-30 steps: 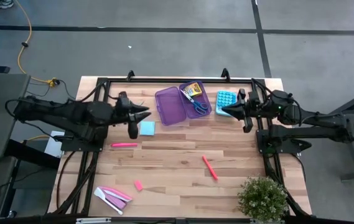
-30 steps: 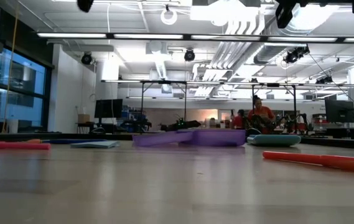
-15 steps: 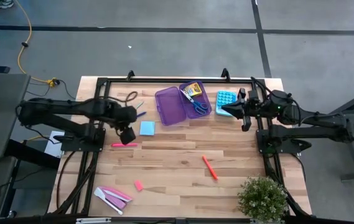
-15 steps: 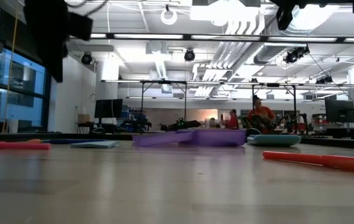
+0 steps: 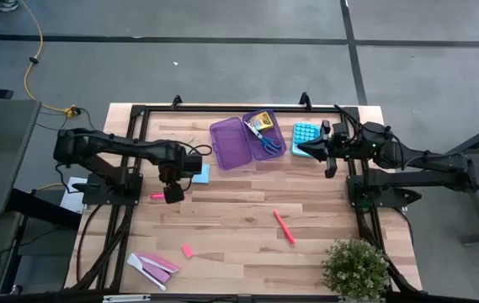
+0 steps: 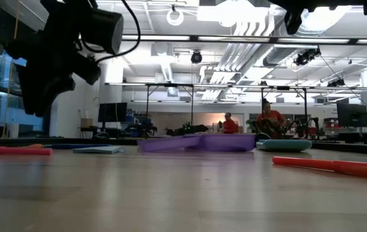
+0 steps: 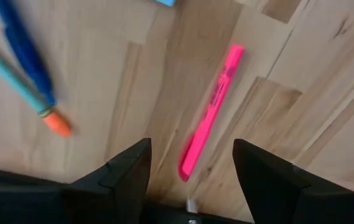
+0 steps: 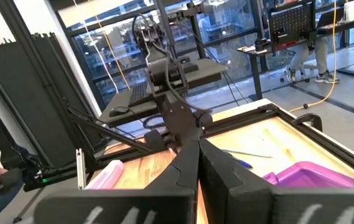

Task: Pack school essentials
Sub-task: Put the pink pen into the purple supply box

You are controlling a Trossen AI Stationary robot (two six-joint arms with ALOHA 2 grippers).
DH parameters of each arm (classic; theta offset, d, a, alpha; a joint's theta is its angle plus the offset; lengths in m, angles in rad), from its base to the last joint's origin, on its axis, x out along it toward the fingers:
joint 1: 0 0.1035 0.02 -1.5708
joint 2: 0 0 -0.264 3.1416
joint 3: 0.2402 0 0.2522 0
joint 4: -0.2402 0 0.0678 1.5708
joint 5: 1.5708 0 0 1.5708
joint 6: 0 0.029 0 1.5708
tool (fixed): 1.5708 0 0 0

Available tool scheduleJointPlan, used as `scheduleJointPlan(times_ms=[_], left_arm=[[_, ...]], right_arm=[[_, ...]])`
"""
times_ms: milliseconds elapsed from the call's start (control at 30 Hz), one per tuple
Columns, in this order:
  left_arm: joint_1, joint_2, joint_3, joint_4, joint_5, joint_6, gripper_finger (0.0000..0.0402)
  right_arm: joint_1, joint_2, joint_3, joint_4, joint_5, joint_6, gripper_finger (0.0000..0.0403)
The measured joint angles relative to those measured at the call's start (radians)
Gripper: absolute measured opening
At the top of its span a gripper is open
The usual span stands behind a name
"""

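Hovering: left pincer [image 7: 189, 180] wide above pink marker [image 7: 209, 122] | right pincer [image 8: 196, 165] closed by calculator [image 5: 305, 134]

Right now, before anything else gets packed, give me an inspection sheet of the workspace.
Surface: wooden table, bare wood between scattered items.
Job's things: scissors and crayon box already in the open purple case; one pink marker lies on the wood straight ahead of the left pincer; red marker mid-table; notepad, pencils and eraser still loose.
Clutter: calculator, flat pink-and-white pieces, potted plant.
Grippers: left pincer open, poised above the marker; right pincer shut, beside the calculator.
Cables: yellow cable on the floor.
Surroundings: people at distant desks.
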Motion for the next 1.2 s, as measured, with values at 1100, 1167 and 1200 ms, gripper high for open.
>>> scheduleJointPlan(times_ms=[1100,1167,1200], left_arm=[[-0.181,0.103,-0.224,0.26,-0.021,-0.009,0.0191],[-0.182,0.103,-0.224,0.264,-0.023,-0.008,0.0175],[-0.182,0.103,-0.224,0.266,-0.024,-0.007,0.0165]], right_arm=[[0.0,0.017,0.0,-0.017,0.054,0.063,0.0],[0.0,0.016,0.0,-0.016,0.054,0.063,0.0],[0.0,0.016,0.0,-0.017,0.054,0.063,0.0]])
